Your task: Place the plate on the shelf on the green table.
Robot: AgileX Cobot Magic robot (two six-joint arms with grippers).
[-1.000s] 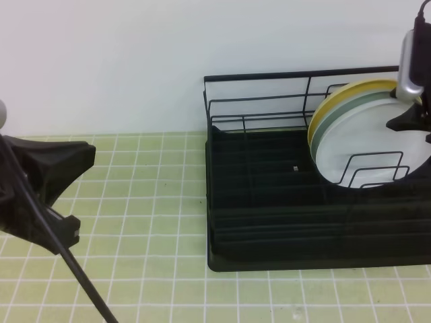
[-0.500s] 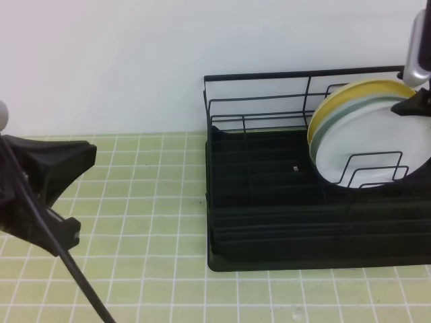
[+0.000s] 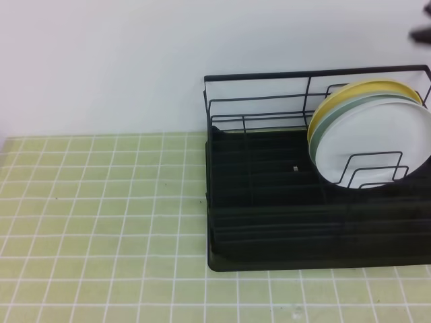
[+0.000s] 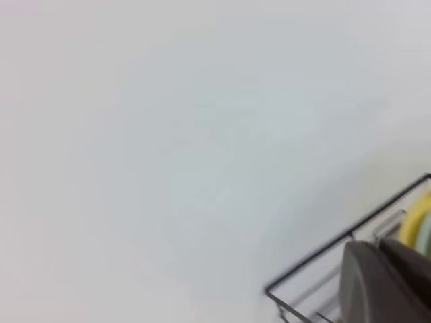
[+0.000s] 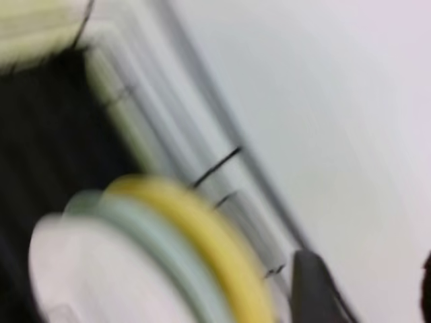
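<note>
Three plates stand upright in the shelf [image 3: 269, 195] on the green table [image 3: 101, 222], dividers keeping them on edge; the plate [image 3: 367, 151] is frontmost, below the right claw [image 5: 363, 289], which holds nothing, jaws apart. Left claw [image 4: 384, 282] is closed, empty.

Left gripper [image 4: 384, 282]: dark grey to black moulded body, smooth and rounded, matte finish, seen at the left wrist view's lower right corner. Right gripper [image 5: 313, 286]: one dark, tapering finger, heavily blurred; a small black part [image 3: 421, 33] shows at the exterior view's right edge.
</note>
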